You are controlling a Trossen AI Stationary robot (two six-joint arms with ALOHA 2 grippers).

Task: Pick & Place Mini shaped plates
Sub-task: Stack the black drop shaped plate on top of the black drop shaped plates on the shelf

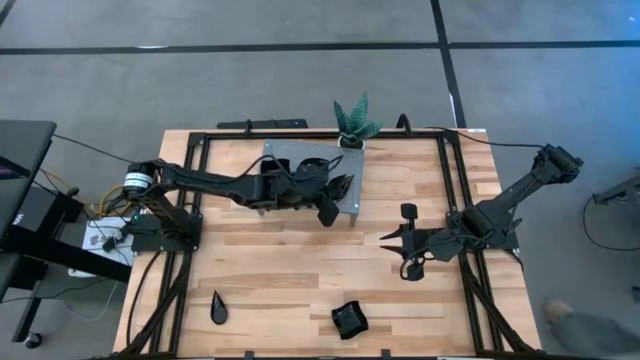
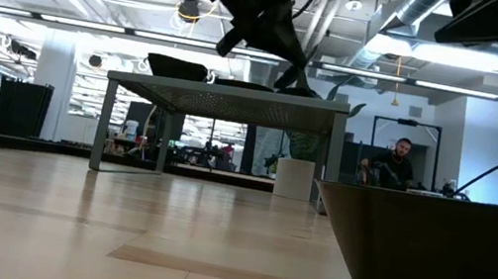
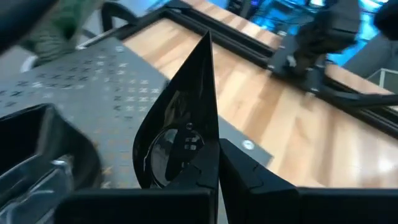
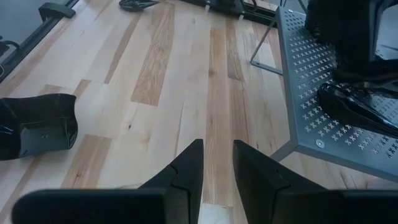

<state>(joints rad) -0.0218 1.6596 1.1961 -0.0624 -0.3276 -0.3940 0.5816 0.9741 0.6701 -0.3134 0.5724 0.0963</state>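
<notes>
My left gripper (image 1: 325, 195) reaches over the grey perforated platform (image 1: 290, 155) and is shut on a glossy black teardrop plate (image 3: 180, 124). In the low view the left gripper (image 2: 268, 17) hangs above the platform (image 2: 227, 91). Other black plates sit on the platform (image 1: 300, 165), one beside the held one (image 3: 37, 155). On the wood lie a teardrop plate (image 1: 218, 305) and a square plate (image 1: 349, 320), the square one also visible in the right wrist view (image 4: 43, 127). My right gripper (image 1: 400, 245) hovers over bare wood right of the platform, narrowly open and empty (image 4: 217, 165). My left gripper pinches the teardrop plate between its two fingers (image 3: 249, 174) at the wide rounded end (image 3: 186, 168). The plate stands on edge in the hold, and its pointed tip (image 3: 205, 40) points away from the gripper toward the table's right. I cannot tell whether it touches the platform.
A green potted plant (image 1: 355, 120) stands at the platform's far right corner. A black frame (image 1: 455, 180) runs along the table's sides. The square plate (image 2: 440, 260) looms close in the low view. Bare wood lies in the middle (image 1: 290, 260).
</notes>
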